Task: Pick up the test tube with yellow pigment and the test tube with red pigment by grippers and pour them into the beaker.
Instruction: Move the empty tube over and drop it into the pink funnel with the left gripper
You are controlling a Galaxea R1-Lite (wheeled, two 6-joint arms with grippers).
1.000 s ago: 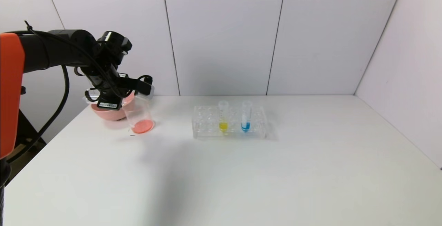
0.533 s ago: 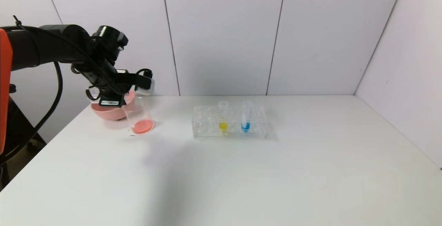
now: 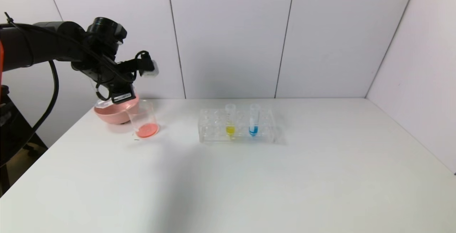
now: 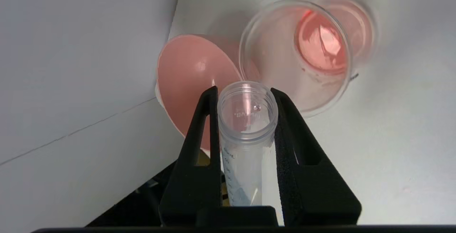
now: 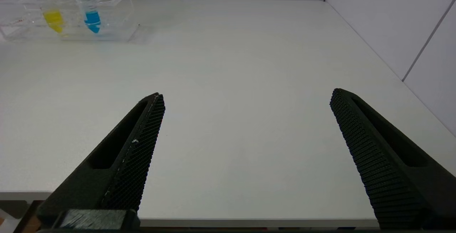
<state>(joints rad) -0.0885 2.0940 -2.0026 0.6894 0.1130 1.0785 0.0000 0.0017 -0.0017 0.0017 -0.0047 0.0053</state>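
While our right pincer [image 5: 245, 101] hangs open over the near edge of the white surface [image 3: 249, 176], our left pincer [image 4: 245, 96] grips an emptied tube [image 4: 247, 119] above the pink bowl [image 3: 108, 113]. Beside the bowl stands the beaker [image 3: 144, 120], red liquid in its bottom. Farther right, the rack [image 3: 237, 126] holds the yellow tube [image 3: 230, 120] and a blue tube [image 3: 253, 120].

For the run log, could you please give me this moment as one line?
left gripper: shut on emptied test tube, above pink bowl | beaker: red liquid inside | yellow tube: in rack | right gripper: open, idle
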